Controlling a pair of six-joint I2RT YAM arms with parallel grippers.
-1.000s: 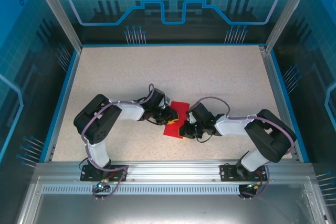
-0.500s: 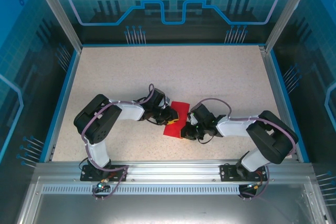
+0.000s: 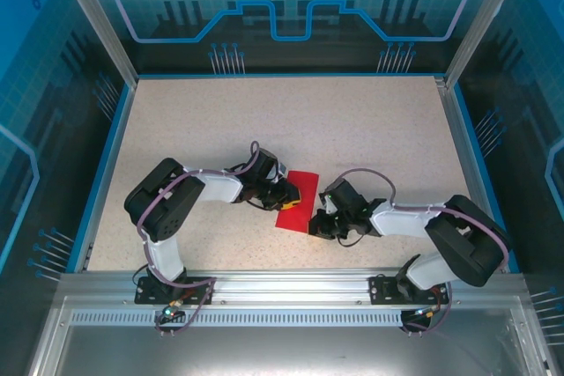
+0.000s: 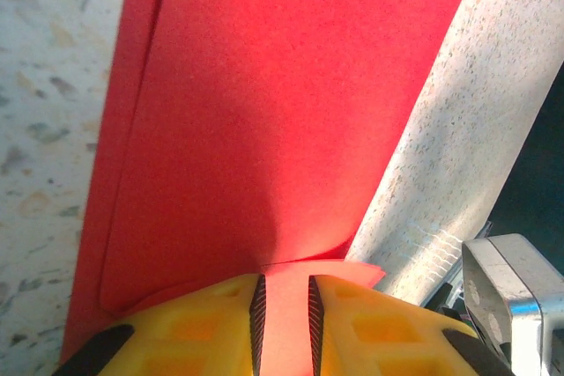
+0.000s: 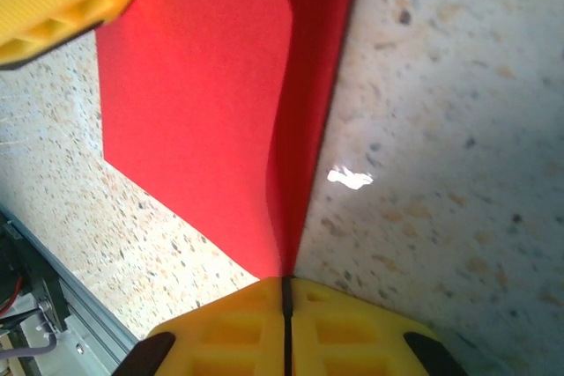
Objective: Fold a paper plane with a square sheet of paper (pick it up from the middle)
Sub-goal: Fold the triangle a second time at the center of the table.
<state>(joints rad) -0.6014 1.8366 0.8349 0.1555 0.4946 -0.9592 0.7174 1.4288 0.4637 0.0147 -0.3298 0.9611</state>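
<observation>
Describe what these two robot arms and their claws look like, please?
Both the left arm and right arm have bulky black joints linked by smooth white segments, with thin purplish cables looping along them. Each stands on a small black base bolted to a silver metal rail. The left claw and right claw have chunky yellow fingers moulded with hollow pockets, on black mounts.

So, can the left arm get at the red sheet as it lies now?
Likely yes: the left pincer sits right at the red sheet's edge, with paper showing between its fingers and nothing in between. The right pincer slides along another edge, out of its way.
</observation>
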